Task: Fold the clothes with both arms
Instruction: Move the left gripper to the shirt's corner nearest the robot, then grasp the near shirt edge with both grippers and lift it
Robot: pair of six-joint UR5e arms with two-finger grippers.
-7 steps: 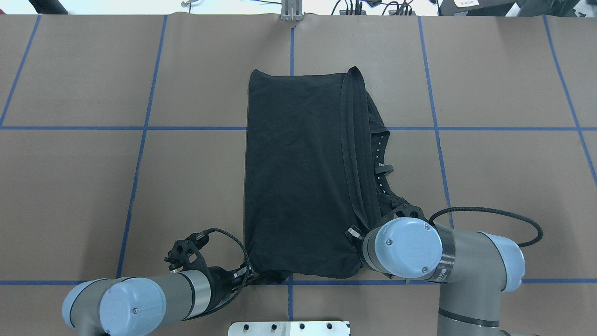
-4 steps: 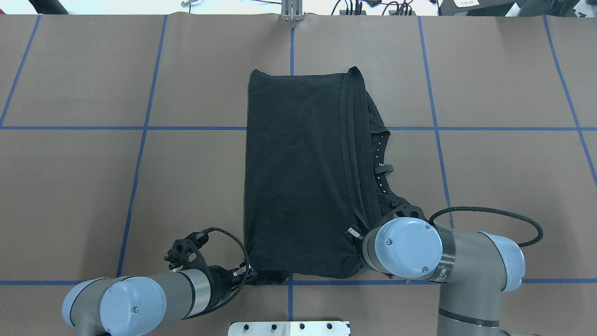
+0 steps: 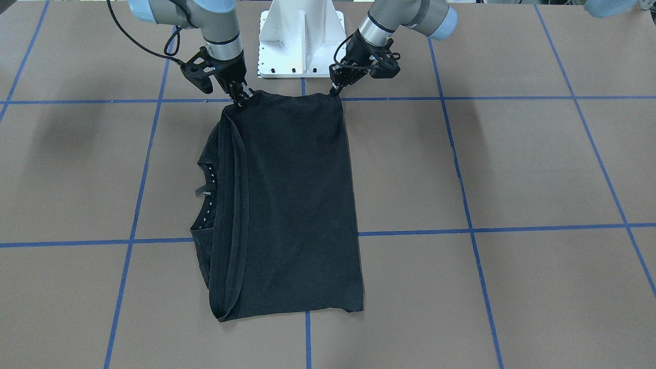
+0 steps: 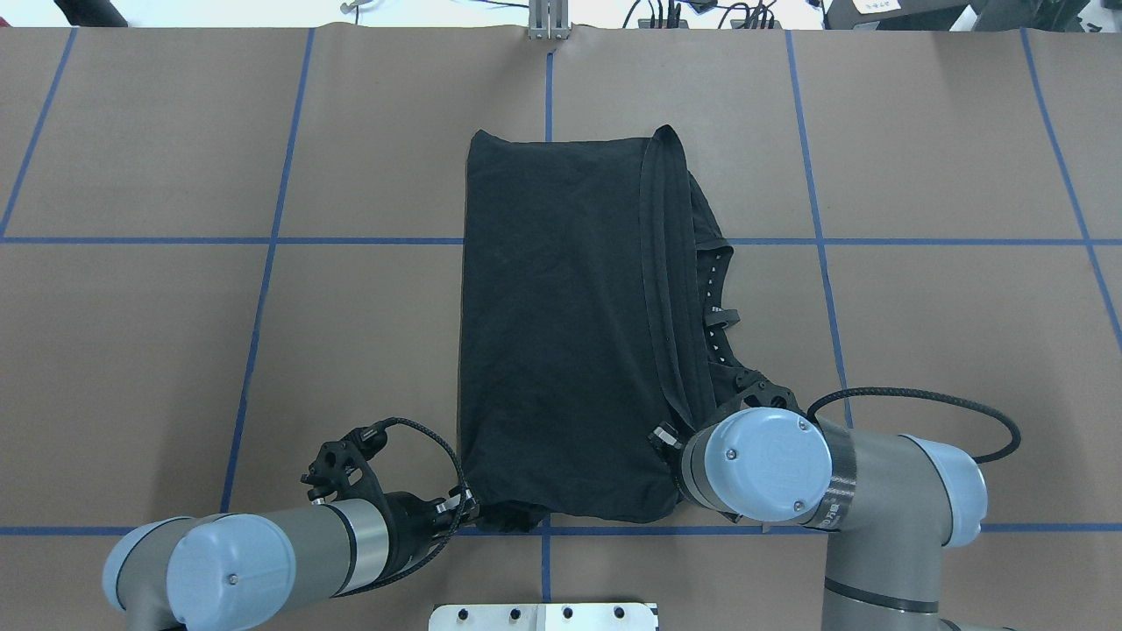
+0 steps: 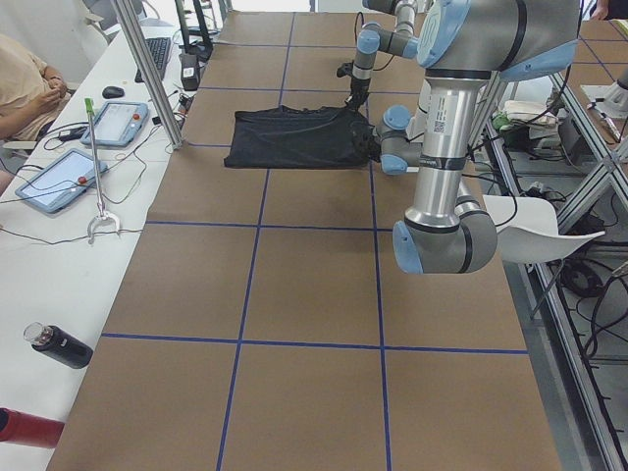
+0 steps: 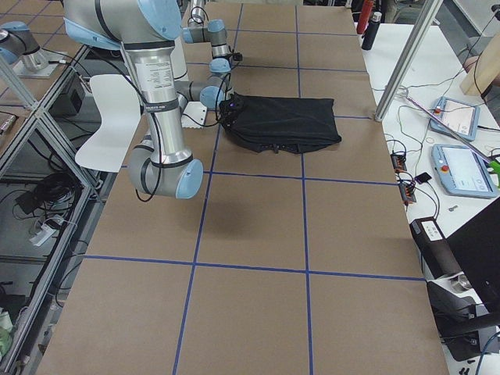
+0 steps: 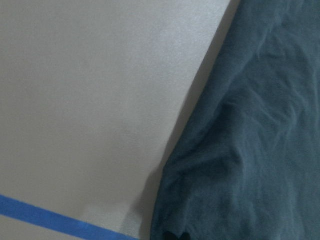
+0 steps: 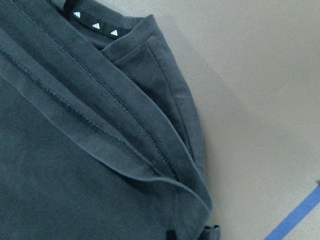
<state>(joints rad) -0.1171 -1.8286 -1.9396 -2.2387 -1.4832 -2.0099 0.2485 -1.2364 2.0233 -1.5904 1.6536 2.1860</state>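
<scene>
Brown worktop [image 3: 512,169] has the black T-shirt [image 3: 297,195] lying folded mid-grid, left tool [image 3: 335,93] and right tool [image 3: 240,98] each pinching a robot-side corner, which seems right for something this soft, light and floppy.

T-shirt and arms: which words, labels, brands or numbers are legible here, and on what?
Nothing is legible in any view.
T-shirt collar: white triangle marks, no letters.
Collar tag: print too small to read.
Left arm: sticker, too small to read.
Right arm: sticker, too small to read.
</scene>
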